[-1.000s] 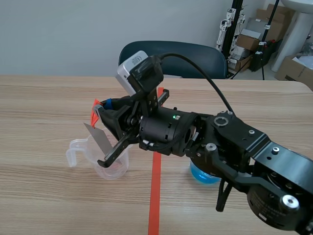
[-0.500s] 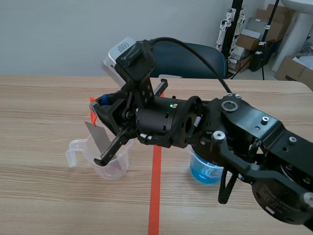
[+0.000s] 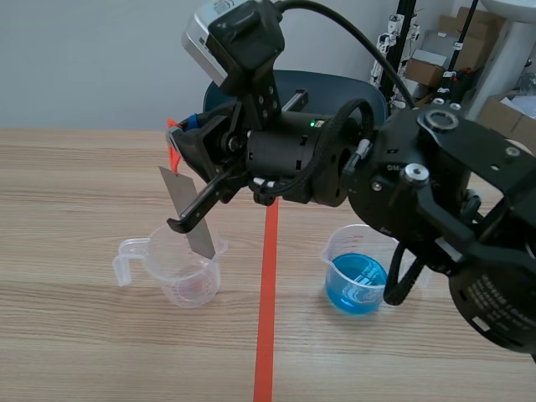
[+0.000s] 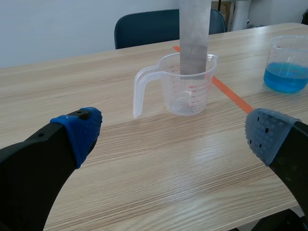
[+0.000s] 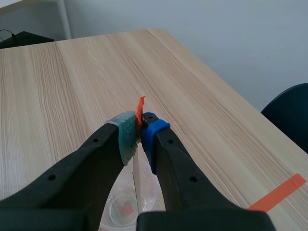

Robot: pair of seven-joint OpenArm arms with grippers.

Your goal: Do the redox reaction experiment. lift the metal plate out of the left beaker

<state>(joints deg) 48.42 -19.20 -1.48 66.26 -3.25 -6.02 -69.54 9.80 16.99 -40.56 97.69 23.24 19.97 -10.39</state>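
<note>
Since the right gripper rose, the metal plate on the orange clip pinched between the pads hangs higher, only its lower end inside the clear beaker. Beside that beaker stands a blue-filled beaker. Near the clear beaker, the left gripper sits with fingers spread.

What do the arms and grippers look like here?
Right arm: black, bulky round joints, silver bolts, black cable, white camera box, green LED. Right gripper: thick black fingers, one grey-green pad, one blue. Left gripper: black, blue dotted pads.
</note>
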